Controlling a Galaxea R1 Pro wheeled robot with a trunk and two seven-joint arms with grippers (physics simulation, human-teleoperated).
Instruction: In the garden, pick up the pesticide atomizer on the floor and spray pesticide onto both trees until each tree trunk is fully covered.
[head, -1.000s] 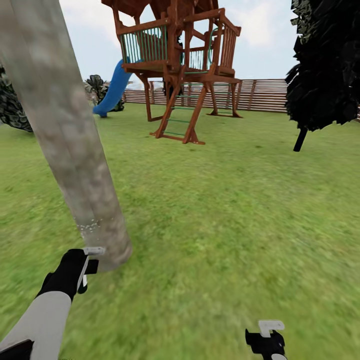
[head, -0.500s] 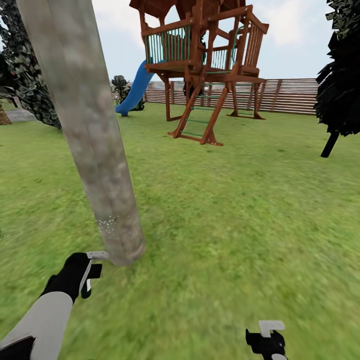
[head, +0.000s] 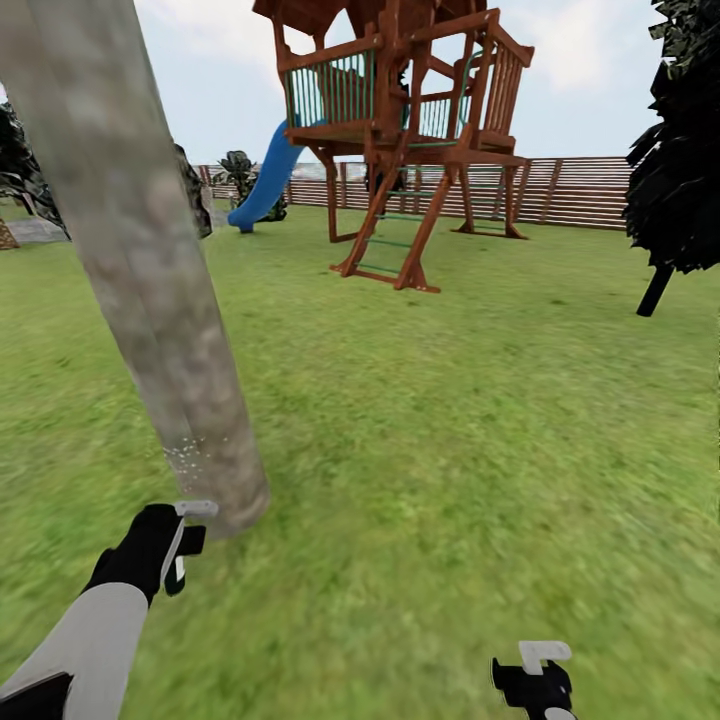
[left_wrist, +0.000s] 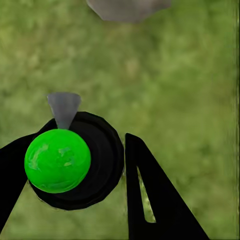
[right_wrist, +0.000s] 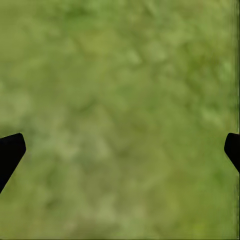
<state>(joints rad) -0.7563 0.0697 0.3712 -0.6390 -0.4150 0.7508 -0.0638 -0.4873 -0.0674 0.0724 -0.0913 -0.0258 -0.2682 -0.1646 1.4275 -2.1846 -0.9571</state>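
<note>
One tree's thick pale mottled trunk (head: 150, 300) leans up the left of the head view, with fine white specks (head: 185, 460) low on its bark. My left gripper (head: 175, 545) hovers just in front of the trunk's foot. In the left wrist view it (left_wrist: 75, 175) is shut on the pesticide atomizer (left_wrist: 95, 165), a round black body with a bright green cap and a grey nozzle aimed toward the trunk's base (left_wrist: 127, 7). My right gripper (head: 535, 680) hangs low over the grass at the right, open (right_wrist: 120, 150), nothing between its fingers.
A wooden playset (head: 400, 130) with a blue slide (head: 265, 180) stands ahead on the lawn (head: 450, 400), with a brown slat fence (head: 580, 190) behind it. A black cone-shaped tree (head: 680, 180) is at the right. Dark foliage (head: 20, 180) sits behind the trunk.
The whole picture shifted right, then slightly back left, so the camera moved. My left gripper stays by the trunk's foot, still holding the atomizer. The right gripper has not moved.
</note>
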